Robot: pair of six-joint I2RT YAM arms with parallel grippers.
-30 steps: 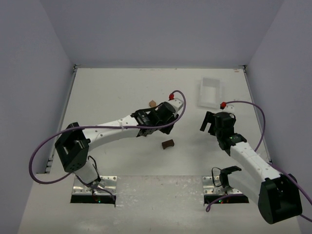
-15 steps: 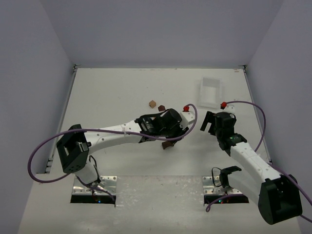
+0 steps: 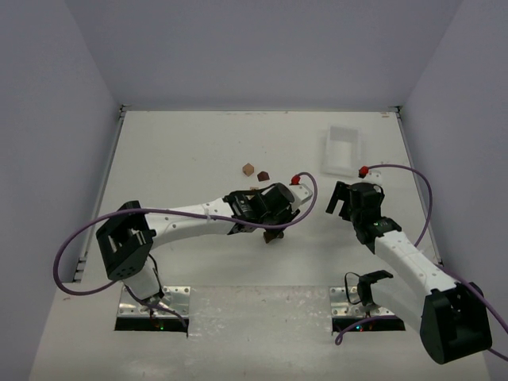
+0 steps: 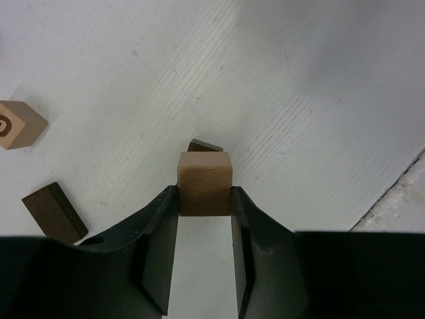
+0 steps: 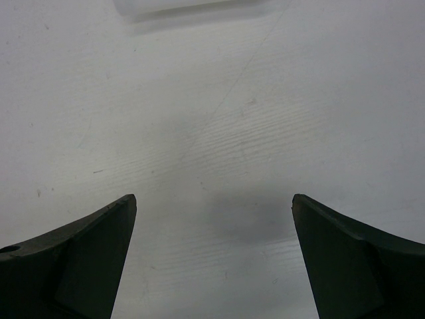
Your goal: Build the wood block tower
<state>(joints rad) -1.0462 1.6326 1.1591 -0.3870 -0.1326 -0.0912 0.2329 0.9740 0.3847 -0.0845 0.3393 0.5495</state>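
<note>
The left fingers [image 4: 159,246] pinch a tan block [image 4: 204,186] by its two sides, near the middle of the worktop [image 3: 182,151]. A dark block [image 4: 204,145] peeks out past the tan block's far edge, at 12 o'clock from it in the left wrist view. From above, it shows at the tip of the left arm [image 3: 272,236]. Whether the two blocks touch cannot be told.

Three loose blocks lie flat on the worktop at 11 o'clock from the left fingers in the top view. One is a marked tan block [image 4: 20,124] with a ring printed on its face. The others are a second dark block [image 4: 53,212], close by but apart from it, and another tan block.

The right fingers [image 5: 93,266] stand wide apart over bare worktop, holding nothing. A white tray [image 3: 343,151] sits at 12 o'clock from them, towards the far right of the worktop.
</note>
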